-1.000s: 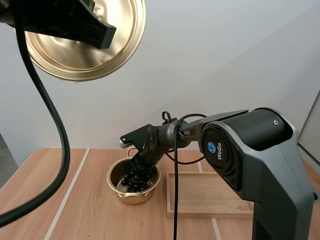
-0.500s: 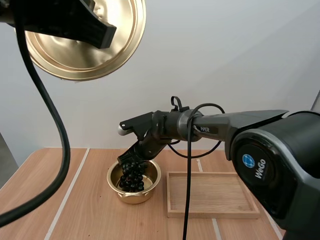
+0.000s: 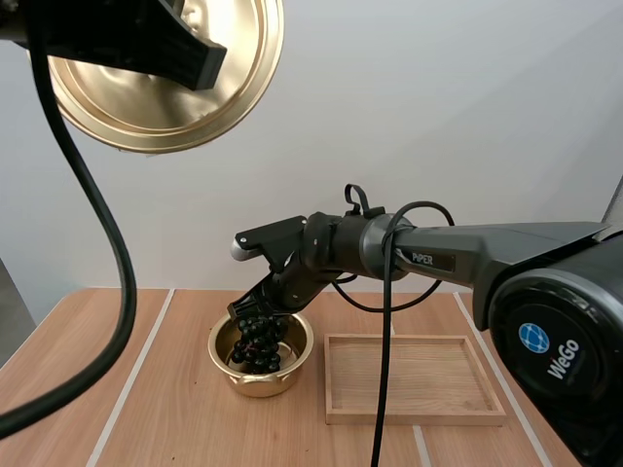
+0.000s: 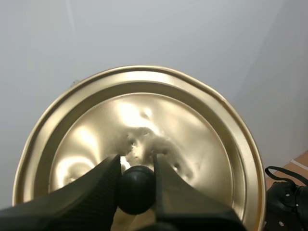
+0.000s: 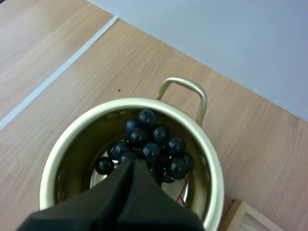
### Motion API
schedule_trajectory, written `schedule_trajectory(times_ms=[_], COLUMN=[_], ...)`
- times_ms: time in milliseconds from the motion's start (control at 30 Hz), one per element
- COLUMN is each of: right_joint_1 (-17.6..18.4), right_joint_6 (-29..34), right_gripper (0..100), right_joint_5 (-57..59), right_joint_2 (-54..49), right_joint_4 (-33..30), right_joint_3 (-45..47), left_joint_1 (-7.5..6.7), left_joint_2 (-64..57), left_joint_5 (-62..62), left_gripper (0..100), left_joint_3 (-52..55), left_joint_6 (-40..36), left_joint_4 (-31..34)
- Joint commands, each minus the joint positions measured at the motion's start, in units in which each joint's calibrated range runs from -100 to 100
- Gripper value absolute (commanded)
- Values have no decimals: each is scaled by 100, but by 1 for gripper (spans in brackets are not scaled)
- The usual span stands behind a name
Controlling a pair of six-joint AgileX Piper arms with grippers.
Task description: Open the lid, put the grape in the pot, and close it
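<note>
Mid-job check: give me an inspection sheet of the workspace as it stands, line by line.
Surface: wooden table with pale stripes running across it.
Job's things: gold pot open on the table; bunch of grapes hanging into it, apparently not yet released; lid held high in the air by its black knob.
Clutter: wooden tray beside the pot, apart from it.
Grippers: left gripper, jaws clamped on the lid's knob; right gripper, jaws together at the top of the bunch.
Cables: nothing seen beyond the robot's own.
Surroundings: plain light wall.
</note>
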Motion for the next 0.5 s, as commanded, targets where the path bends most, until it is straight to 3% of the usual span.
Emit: schedule_trajectory(times_ms=[0,167,467], right_joint_1=[109,152,54], right_joint_6=[-74,-153,-5], right_gripper=[0,0,0], right_joint_5=[-522,-712,-931], right_joint_2=[64,528,1409], right_joint_4=[-12,-12,-686], right_joint_3=[46,32,32], left_joint_1=[-16,-16,-16], left_joint_2=[-16,-16,-16], left_joint_5=[-208,-147,29], left_gripper=[0,0,0], left_joint_3=[-35,-35,-35], left_joint_6=[-29,-29,-29], left_joint_4=[17,17,17])
